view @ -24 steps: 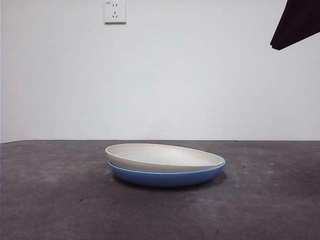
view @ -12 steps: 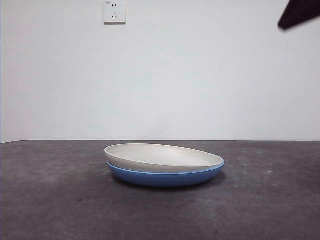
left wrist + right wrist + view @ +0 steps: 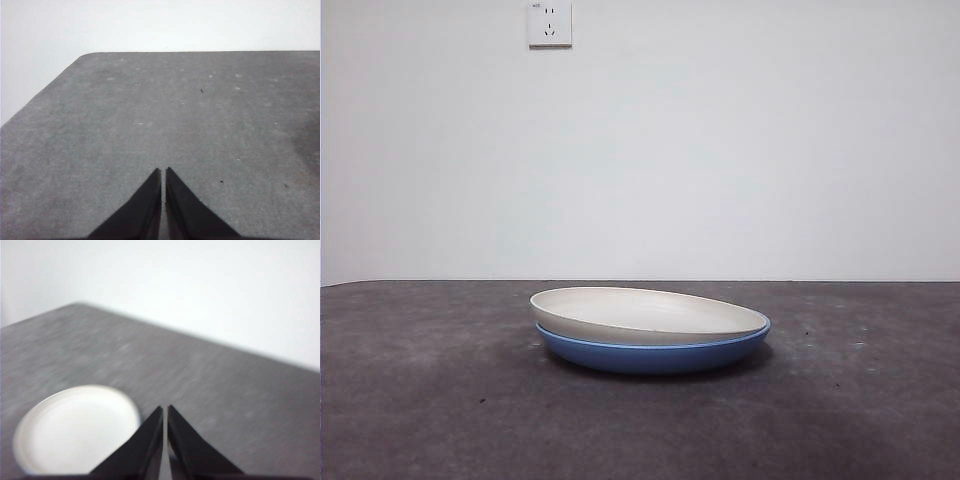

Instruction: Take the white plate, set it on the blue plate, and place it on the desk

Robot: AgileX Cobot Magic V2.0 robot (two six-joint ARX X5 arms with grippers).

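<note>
- Front view shows the desk [image 3: 420,400], wide, dark and rough, carrying everything.
- On the desk sits the blue plate [image 3: 650,357], near the middle.
- Inside the blue plate rests the white plate [image 3: 645,312], a bit tilted, its one side riding higher.
- Right end effector [image 3: 165,412] is clenched, holding nothing. It hangs up above the desk, with the white plate [image 3: 75,427] well away from its tips.
- Left end effector [image 3: 163,174] is clenched too, empty, over bare desk with no plate in its view.
- I think the right arm is nearer, but it need not reach for the plates next.
</note>
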